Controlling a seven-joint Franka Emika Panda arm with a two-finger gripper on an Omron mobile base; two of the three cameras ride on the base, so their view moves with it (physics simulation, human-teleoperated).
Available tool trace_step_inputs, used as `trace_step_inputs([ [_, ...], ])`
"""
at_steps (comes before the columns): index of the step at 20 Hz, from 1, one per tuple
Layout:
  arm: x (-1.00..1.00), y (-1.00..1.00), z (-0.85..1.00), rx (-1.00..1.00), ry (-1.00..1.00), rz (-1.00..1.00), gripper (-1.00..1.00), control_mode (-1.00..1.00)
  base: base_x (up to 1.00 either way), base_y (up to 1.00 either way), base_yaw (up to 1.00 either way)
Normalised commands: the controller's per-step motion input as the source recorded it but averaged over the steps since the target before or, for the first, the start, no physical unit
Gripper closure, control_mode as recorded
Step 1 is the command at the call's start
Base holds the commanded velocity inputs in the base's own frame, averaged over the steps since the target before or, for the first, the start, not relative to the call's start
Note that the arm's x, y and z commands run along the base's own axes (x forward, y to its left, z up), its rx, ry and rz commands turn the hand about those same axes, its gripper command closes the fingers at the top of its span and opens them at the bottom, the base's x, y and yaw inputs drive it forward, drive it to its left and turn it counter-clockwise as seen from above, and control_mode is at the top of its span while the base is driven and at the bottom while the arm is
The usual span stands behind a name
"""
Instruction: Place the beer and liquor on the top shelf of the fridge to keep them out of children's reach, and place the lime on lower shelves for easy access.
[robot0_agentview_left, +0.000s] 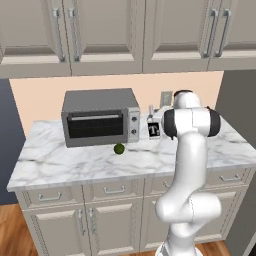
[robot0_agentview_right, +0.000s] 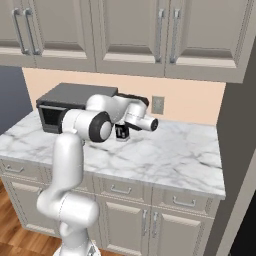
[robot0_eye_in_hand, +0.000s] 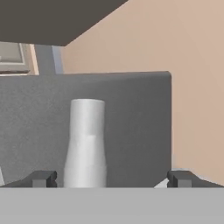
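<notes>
The liquor (robot0_agentview_left: 153, 128), a squat white bottle with a black label, stands on the marble counter (robot0_agentview_left: 70, 162) just right of the toaster oven. In the hand view its pale neck (robot0_eye_in_hand: 85, 144) rises between my fingertips (robot0_eye_in_hand: 43, 178), nearer the left one. My gripper (robot0_eye_in_hand: 112, 178) is open, level with the neck and touching nothing. In the right base view the bottle's label (robot0_agentview_right: 121, 132) peeks out under my forearm. The lime (robot0_agentview_left: 119, 148) lies on the counter in front of the oven. The beer is out of view.
A silver toaster oven (robot0_agentview_left: 100, 119) stands at the back left of the counter, and its grey side fills the background of the hand view. Wall cabinets (robot0_agentview_left: 110, 35) hang above. A tall dark panel (robot0_agentview_left: 237, 120) bounds the counter's right end.
</notes>
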Motion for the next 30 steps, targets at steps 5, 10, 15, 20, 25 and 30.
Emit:
trace_step_inputs([
  [5,0.0,0.0,-0.09,0.0,0.0,0.08,-1.0,-1.0,0.0,0.0,0.0],
  [10,-0.12,0.0,-0.05,0.0,0.0,0.1,-1.0,-1.0,0.0,0.0,0.0],
  [15,-0.17,0.0,0.0,0.0,0.0,0.07,-1.0,-1.0,0.0,0.0,0.0],
  [20,-0.14,-0.03,0.0,0.0,-0.01,0.03,-1.0,-1.0,0.0,0.0,0.0],
  [25,-0.02,0.0,-0.1,0.0,0.0,0.03,-1.0,-1.0,0.0,0.0,0.0],
  [30,-0.06,0.0,-0.1,0.0,0.0,0.02,-1.0,-1.0,0.0,0.0,0.0],
])
